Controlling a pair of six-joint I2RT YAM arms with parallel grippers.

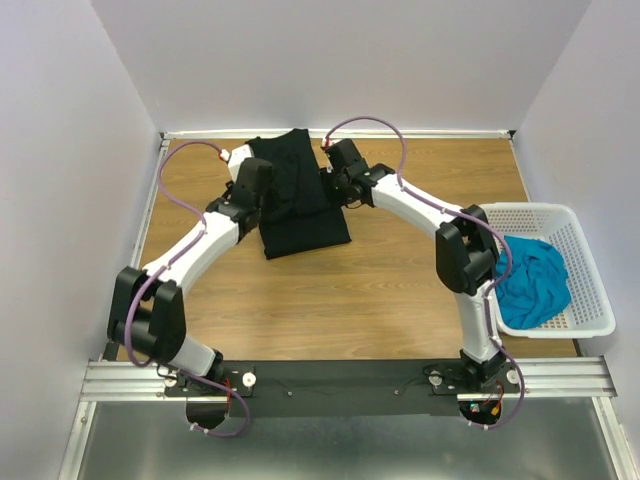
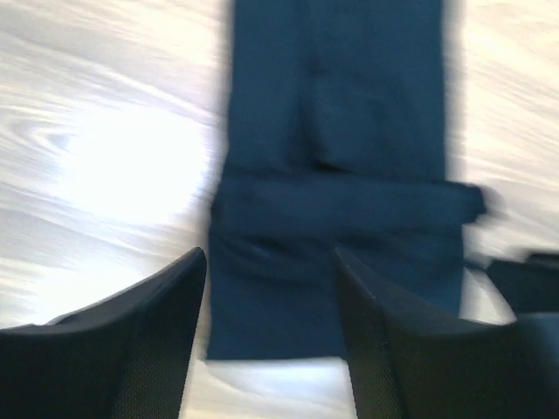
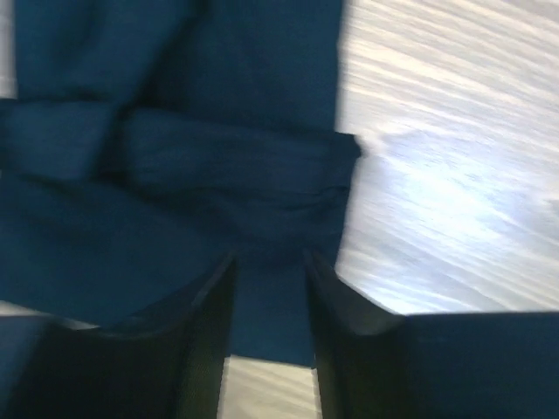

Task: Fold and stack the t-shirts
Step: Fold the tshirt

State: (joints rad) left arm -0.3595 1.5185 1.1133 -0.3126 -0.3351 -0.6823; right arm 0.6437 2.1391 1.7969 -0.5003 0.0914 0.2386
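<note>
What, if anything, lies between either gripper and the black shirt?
Nothing visible. The left gripper and right gripper both hang open right over the black shirt, with only its cloth showing between their fingers. The teal shirt lies off to the right in the basket.

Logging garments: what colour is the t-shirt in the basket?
Teal-blue; the t-shirt shows best in the top external view.

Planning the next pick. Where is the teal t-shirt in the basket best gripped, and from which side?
Probably pinch a raised ridge near the middle of the teal t-shirt, coming straight down from above. It lies crumpled in a heap in the white basket, whose walls close off every side approach, and no hem or sleeve shows clearly.
</note>
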